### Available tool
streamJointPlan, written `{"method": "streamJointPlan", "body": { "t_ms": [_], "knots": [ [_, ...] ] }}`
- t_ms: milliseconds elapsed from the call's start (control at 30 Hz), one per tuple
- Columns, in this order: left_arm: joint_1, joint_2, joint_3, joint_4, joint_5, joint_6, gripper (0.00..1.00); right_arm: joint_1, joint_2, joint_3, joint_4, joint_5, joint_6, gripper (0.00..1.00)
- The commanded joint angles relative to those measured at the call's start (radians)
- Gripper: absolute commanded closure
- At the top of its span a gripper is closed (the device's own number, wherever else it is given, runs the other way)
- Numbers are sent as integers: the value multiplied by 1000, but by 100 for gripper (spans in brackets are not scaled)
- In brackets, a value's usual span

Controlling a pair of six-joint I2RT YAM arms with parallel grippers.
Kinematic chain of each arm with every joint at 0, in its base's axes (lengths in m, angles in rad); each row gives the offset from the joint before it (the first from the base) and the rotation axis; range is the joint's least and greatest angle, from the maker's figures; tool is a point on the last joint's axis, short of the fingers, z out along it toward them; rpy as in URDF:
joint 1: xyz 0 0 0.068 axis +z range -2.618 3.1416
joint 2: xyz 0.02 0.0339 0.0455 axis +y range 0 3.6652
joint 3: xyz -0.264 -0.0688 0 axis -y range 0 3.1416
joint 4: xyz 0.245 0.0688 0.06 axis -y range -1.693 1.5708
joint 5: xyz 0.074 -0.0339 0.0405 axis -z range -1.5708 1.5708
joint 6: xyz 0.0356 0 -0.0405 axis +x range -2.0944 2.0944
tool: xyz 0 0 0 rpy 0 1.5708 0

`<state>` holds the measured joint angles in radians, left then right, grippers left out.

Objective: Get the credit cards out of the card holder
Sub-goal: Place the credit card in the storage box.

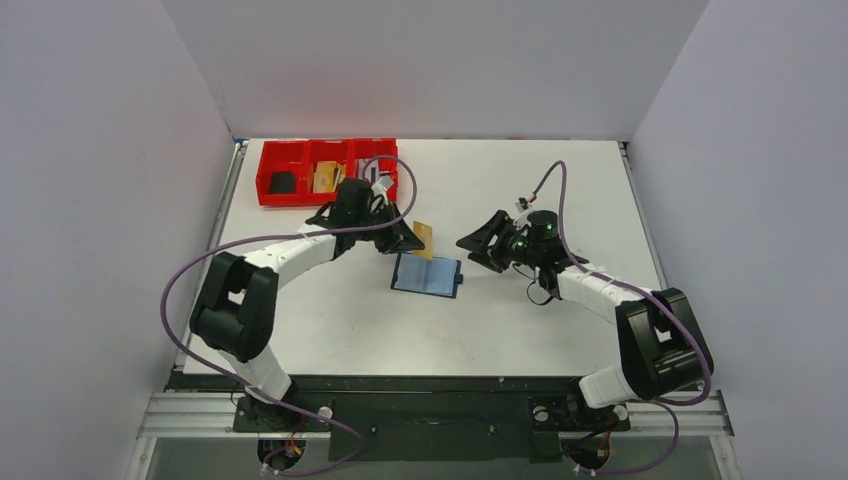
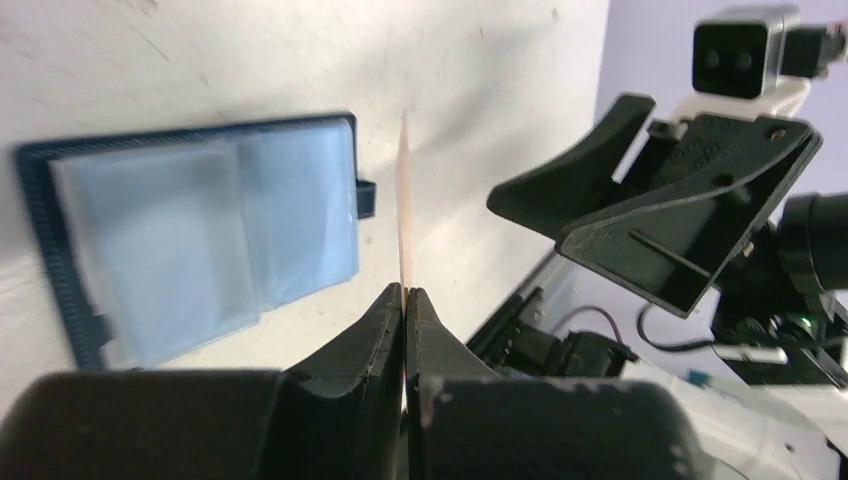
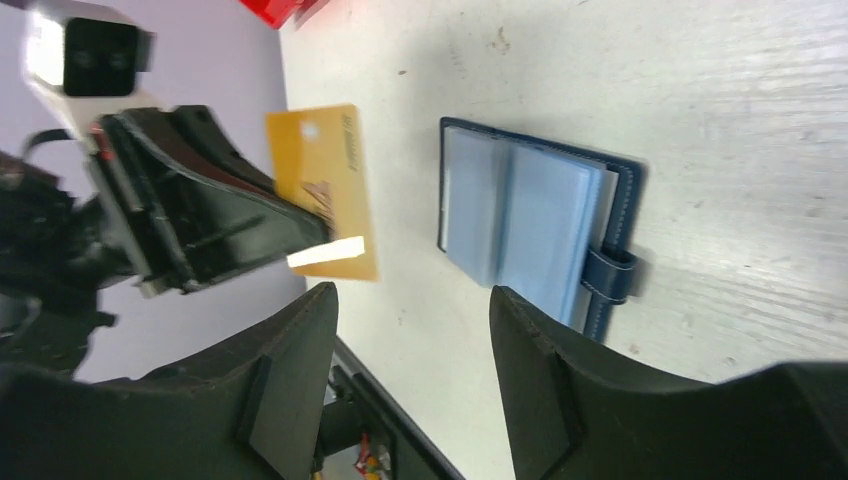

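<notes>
– Left gripper (image 2: 404,300): what do we show it doing?
– We show its jaws pressed shut on one edge of a thin tan-gold plastic card (image 3: 320,180). The card is held on edge, clear of the white table (image 1: 520,180) and just beside the open navy-blue bifold card holder (image 3: 530,230), which lies flat. The right gripper (image 3: 412,296) stands open and empty near the holder's strap side.
– How do we expect the card to handle?
– We judge it light, stiff and slick-faced. A pinch across both faces near an edge suits it.
– And the count?
– One card in hand, one holder, two grippers. One red three-compartment tray (image 1: 300,198) holds a dark piece and several tan and pale pieces, all too small to name. We cannot tell whether the pockets hold more.
</notes>
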<state>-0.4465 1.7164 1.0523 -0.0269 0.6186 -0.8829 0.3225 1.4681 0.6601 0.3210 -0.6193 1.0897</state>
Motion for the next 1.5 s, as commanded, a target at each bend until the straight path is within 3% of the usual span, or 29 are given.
{"method": "streamJointPlan", "body": {
  "t_ms": [0,167,433,733,1133,1467],
  "knots": [
    [15,-106,171,-280,-290,207,100,20,-73,64,-192,132,-142,46],
    [27,-92,345,-502,-632,328,100,34,-91,85,-293,183,-189,45],
    [72,21,637,-680,-970,458,100,36,-119,113,-396,210,-247,45],
    [96,246,882,-730,-1264,674,100,41,-170,117,-472,238,-262,45],
    [133,677,1342,-795,-1403,906,100,52,-271,121,-585,287,-289,44],
    [177,804,1375,-750,-1339,954,100,60,-287,143,-638,299,-314,44]
  ]
}}
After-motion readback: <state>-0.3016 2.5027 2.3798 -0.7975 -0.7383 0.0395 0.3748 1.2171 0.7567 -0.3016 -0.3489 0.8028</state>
